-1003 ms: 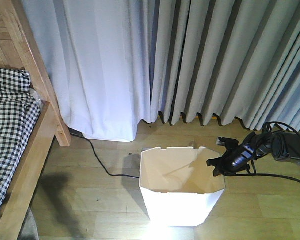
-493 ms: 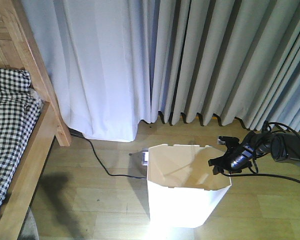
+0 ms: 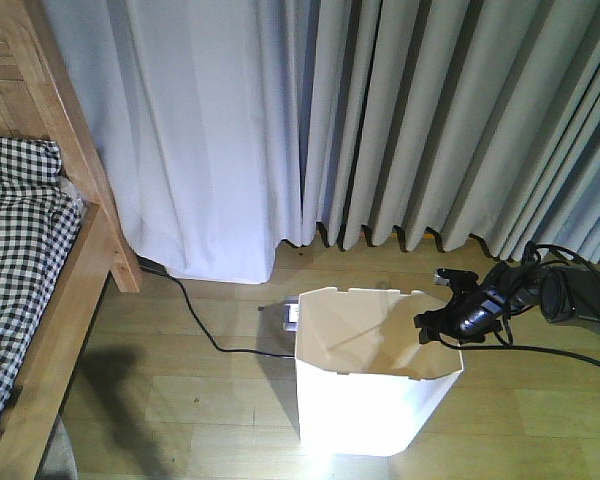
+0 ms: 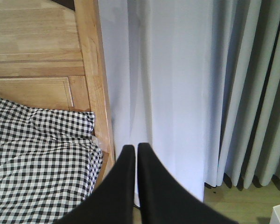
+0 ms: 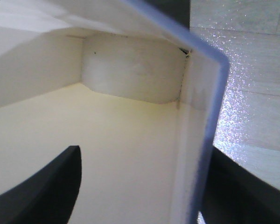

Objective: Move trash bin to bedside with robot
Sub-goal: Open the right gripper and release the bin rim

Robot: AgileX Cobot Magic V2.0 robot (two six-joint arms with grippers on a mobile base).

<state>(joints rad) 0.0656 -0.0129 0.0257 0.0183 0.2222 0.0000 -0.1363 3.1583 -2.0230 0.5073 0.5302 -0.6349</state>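
One trash bin [image 3: 378, 375], white and faceted, stands upright on the wood floor [image 3: 190, 390] in front of the grey curtains [image 3: 400, 120], well apart from the bed [image 3: 50, 300] at the left edge of the front view. We note its notched rim facing the curtains and its pale, empty-looking interior.

Right gripper [image 3: 442, 322]: black, on a slim arm trailing cables, set at the bin's right rim. In the right wrist view [image 5: 144, 186] we see one finger inside the bin and the other outside, with the thin wall [image 5: 196, 140] between them; the jaws are opening around that wall, no longer clamping it.

Left gripper [image 4: 133, 151]: held up high, its jaws brought together with nothing between them, facing the bed's wooden post [image 4: 95, 79] and checked bedding [image 4: 42, 163].

One black cord [image 3: 205, 325] runs across the floor from the curtain hem toward the bin.
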